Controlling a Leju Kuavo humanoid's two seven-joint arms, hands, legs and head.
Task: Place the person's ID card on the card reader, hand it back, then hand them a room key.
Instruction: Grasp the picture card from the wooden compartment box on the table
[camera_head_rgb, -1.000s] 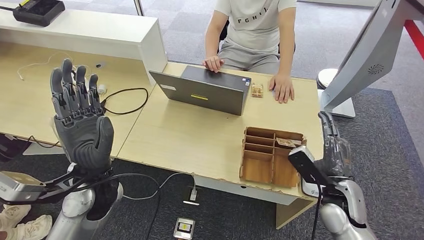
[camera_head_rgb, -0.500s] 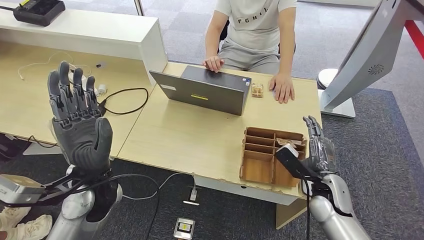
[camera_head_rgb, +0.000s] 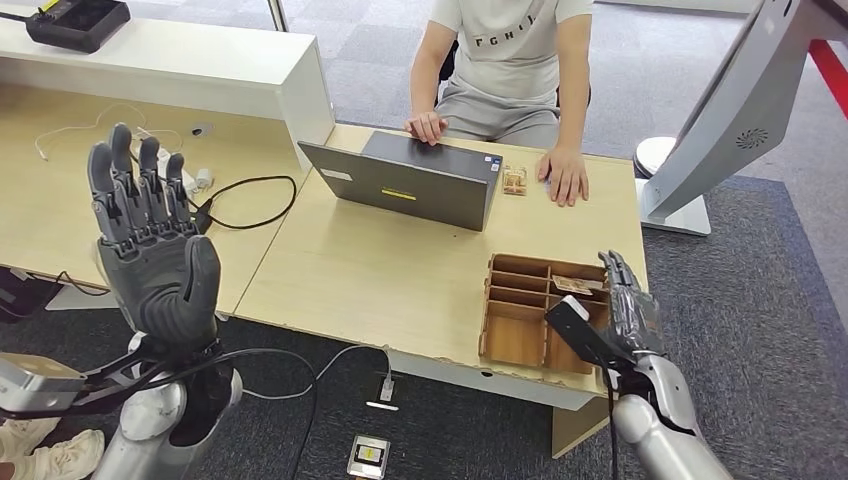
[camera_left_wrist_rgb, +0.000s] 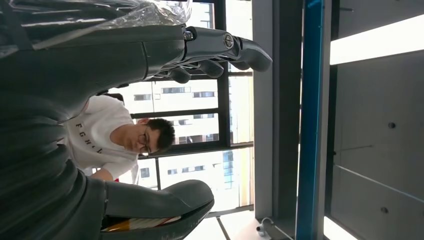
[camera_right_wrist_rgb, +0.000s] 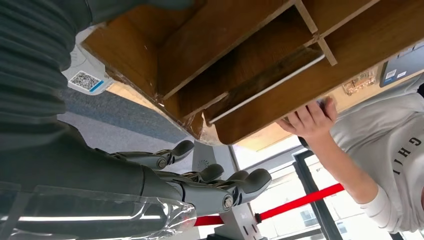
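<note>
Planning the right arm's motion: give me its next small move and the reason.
Probably ease the right hand further over the wooden divided tray toward the card lying in its far compartment. The hand is open, holds nothing and sits at the tray's right side. The left hand is raised, open, away from the tray.

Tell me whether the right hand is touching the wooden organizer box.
Cannot tell. In the head view the right hand overlaps the wooden organizer box's right edge; the right wrist view shows the fingers beside the box, but no plain contact or gap.
</note>
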